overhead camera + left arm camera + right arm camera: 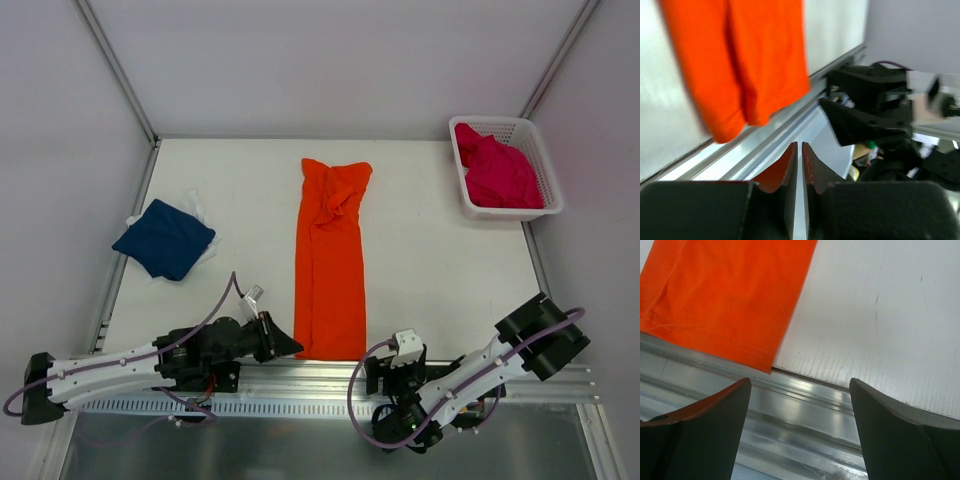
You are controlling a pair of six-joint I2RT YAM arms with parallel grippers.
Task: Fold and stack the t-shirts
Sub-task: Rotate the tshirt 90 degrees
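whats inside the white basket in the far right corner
A crumpled magenta pink t-shirt fills most of the white basket. Anything beneath the shirt, including the basket floor, is covered and cannot be seen.

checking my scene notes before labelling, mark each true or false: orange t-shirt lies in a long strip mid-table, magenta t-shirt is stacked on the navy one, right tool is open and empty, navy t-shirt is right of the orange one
1. The orange t-shirt lies as a long strip down the middle of the table. True.
2. The magenta t-shirt is stacked on the navy one. False: it sits bunched in the white basket at the far right corner.
3. The right tool is open and holds nothing. True.
4. The navy t-shirt lies to the right of the orange one. False: it lies folded on the left side of the table.
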